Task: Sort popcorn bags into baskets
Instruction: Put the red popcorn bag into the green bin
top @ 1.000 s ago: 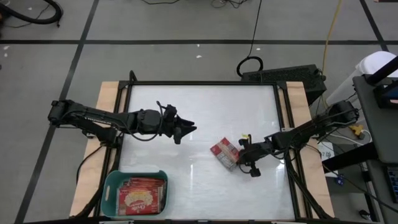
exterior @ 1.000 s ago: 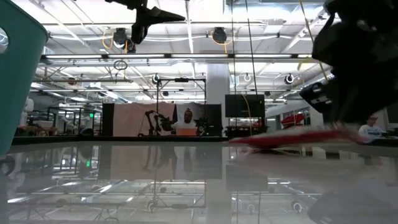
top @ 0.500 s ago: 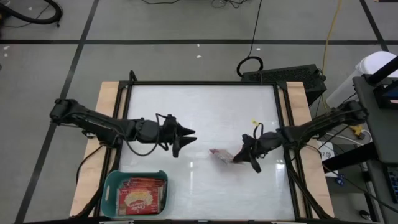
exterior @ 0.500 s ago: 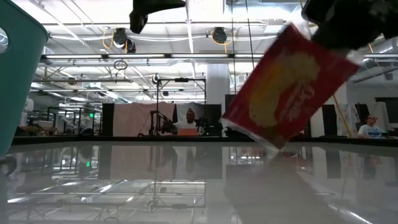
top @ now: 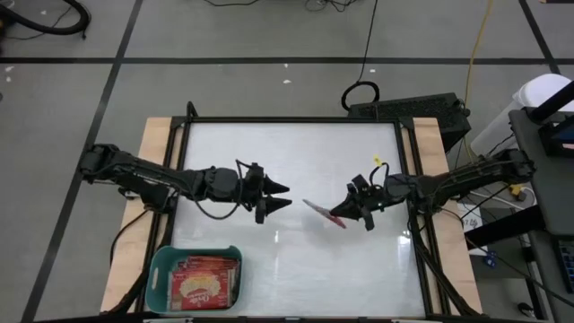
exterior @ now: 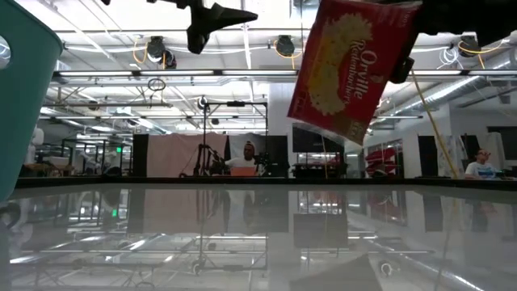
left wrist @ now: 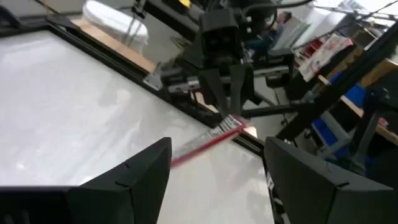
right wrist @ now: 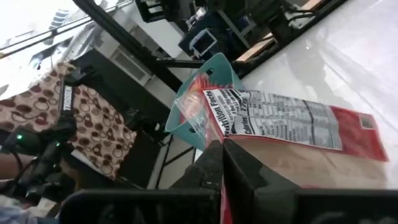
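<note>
Popcorn bag [top: 323,213] hangs above mid-desk [top: 296,152], clamped edge-on in the right claw [top: 345,212]. Left claw [top: 280,196] faces it nearby, fingers spread and empty. More bags [top: 204,283] fill the teal basket [top: 160,266] at the desk's near-left corner.

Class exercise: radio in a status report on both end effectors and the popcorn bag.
Right end effector shut on popcorn bag, lifted clear of table. Left end effector open, facing it. Basket near left corner. Bag between.

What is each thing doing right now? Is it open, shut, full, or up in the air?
Left gripper: jaws open, empty, above the table.
Right gripper: jaws shut on the popcorn bag.
Popcorn bag: held in the air.
Basket: holds popcorn bags, near table's front edge.
</note>
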Available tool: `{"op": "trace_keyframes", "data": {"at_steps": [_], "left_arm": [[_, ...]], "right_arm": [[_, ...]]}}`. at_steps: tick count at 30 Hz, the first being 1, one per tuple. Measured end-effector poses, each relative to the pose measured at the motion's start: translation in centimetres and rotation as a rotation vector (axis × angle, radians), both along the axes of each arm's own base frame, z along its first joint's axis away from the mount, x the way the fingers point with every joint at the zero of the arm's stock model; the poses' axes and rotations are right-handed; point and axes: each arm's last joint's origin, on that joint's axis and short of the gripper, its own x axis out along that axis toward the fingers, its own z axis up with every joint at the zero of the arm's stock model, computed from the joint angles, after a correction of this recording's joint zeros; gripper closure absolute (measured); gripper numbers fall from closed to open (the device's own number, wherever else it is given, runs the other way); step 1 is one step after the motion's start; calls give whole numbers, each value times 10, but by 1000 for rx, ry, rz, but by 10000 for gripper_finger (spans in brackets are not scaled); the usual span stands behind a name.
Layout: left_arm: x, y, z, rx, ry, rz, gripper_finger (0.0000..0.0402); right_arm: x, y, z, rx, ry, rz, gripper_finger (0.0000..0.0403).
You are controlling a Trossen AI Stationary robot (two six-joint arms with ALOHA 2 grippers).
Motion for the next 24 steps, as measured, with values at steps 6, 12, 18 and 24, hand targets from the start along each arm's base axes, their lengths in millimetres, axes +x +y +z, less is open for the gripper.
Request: {"op": "trace_keyframes", "data": {"at_steps": [6, 12, 18, 24], "left_arm": [[0, 12, -7, 33, 76, -32, 162], [1, 25, -9, 85, 91, -48, 161], [16, 29, -19, 176, 45, -87, 135], [45, 27, -43, 187, -79, -102, 126]], "right_arm": [[2, -7, 10, 15, -101, -36, 403], [3, -13, 16, 55, -151, -70, 403], [3, -15, 14, 56, -136, -77, 403], [5, -15, 12, 78, -120, -79, 403]]}}
